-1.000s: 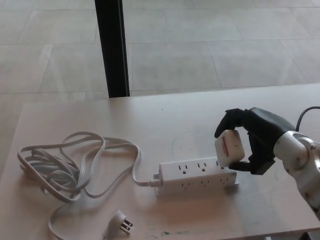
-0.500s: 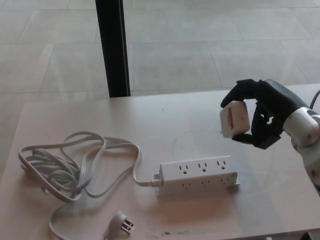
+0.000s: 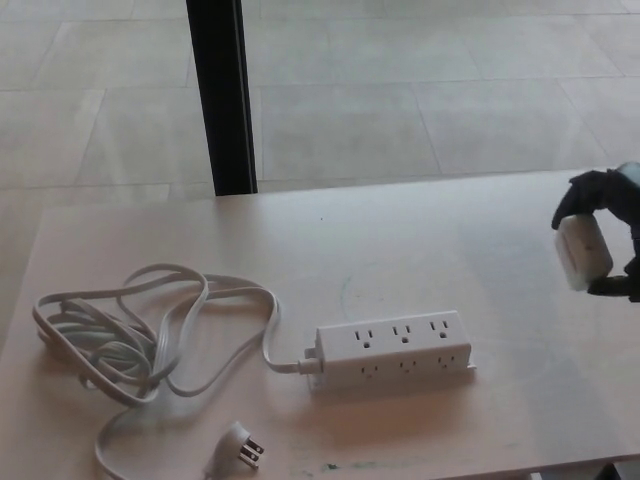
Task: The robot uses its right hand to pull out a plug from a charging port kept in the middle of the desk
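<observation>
Since the earlier frames the right robot hand [image 3: 612,225] has carried the white plug [image 3: 583,251] up and away to the right, from just above the power strip to the picture's right edge.

Head view: the right robot hand is clamped on the plug, black fingers [image 3: 585,192] curled over its top, holding it in the air well apart from the white power strip [image 3: 393,349]. The strip lies near the middle of the pale bench [image 3: 420,250], all visible sockets free. Its grey cord [image 3: 140,330] loops in a loose tangle to the left, ending in a pronged cord plug [image 3: 240,447] near the bench's front edge. A black post [image 3: 222,95] stands behind the bench. The left robot hand is out of frame.
</observation>
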Motion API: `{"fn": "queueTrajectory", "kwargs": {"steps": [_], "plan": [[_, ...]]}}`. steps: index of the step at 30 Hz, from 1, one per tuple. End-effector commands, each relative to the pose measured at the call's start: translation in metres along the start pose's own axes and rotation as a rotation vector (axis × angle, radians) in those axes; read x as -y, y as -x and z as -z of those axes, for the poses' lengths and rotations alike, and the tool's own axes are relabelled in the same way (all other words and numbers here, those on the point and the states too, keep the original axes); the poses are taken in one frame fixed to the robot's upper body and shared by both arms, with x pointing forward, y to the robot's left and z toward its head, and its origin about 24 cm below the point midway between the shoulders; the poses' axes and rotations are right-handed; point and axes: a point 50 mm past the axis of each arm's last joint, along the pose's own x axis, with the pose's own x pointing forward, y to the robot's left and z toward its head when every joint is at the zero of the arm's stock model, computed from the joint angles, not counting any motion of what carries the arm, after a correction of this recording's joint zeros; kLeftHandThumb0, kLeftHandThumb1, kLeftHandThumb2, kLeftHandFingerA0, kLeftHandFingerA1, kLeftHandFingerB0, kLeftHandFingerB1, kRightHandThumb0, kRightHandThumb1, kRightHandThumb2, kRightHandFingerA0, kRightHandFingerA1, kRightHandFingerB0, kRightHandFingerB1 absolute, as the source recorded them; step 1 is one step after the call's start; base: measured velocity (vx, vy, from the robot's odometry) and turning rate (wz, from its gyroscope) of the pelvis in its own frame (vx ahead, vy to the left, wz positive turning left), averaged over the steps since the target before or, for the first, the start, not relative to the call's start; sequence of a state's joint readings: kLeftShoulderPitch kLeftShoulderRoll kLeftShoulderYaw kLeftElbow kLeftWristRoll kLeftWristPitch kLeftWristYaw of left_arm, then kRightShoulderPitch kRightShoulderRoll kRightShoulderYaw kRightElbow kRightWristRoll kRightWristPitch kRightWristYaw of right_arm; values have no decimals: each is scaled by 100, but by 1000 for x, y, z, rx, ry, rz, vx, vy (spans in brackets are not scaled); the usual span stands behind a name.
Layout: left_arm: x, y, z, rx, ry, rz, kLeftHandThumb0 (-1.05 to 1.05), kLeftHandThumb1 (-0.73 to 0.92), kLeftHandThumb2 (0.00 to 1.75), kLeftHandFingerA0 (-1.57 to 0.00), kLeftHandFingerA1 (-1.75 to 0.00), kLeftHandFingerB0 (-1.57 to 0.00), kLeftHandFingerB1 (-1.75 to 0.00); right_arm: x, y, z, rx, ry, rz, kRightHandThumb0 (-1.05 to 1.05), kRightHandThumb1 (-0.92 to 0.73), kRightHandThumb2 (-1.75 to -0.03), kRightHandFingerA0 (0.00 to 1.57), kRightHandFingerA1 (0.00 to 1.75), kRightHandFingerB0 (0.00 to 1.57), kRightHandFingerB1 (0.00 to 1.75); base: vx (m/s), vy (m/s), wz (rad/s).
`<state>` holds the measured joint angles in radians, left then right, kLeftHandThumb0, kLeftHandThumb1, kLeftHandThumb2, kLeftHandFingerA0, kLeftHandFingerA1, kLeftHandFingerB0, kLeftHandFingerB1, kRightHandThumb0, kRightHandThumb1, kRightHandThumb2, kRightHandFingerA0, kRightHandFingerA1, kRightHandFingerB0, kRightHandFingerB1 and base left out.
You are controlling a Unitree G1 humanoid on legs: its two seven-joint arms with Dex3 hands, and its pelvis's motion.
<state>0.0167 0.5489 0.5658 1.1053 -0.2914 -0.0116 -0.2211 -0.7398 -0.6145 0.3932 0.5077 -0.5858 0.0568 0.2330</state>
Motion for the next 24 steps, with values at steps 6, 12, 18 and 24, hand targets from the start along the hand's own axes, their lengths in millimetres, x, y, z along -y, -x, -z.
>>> {"fn": "queueTrajectory", "kwargs": {"steps": [6,12,18,24], "plan": [[-5,0,-6,23,0,-17,-102,56,112,-84,-71,-66,-64,-38,11,20,-2,475,-145,-36,-60,-70,87,163,84,97,0,0,0],[-4,0,-6,23,9,-11,-105,81,66,-85,-67,-70,-57,-63,13,8,69,672,-148,-39,-63,-64,79,164,74,89,0,0,0],[-4,0,-6,24,-4,-8,-100,57,113,-84,-71,-63,-62,-84,13,-6,120,746,-164,-38,-67,-62,83,172,71,121,0,0,0],[-2,0,-6,22,5,-5,-104,57,113,-85,-70,-64,-62,-89,13,-9,133,718,-160,-39,-55,-60,83,165,77,78,0,0,0]]}}
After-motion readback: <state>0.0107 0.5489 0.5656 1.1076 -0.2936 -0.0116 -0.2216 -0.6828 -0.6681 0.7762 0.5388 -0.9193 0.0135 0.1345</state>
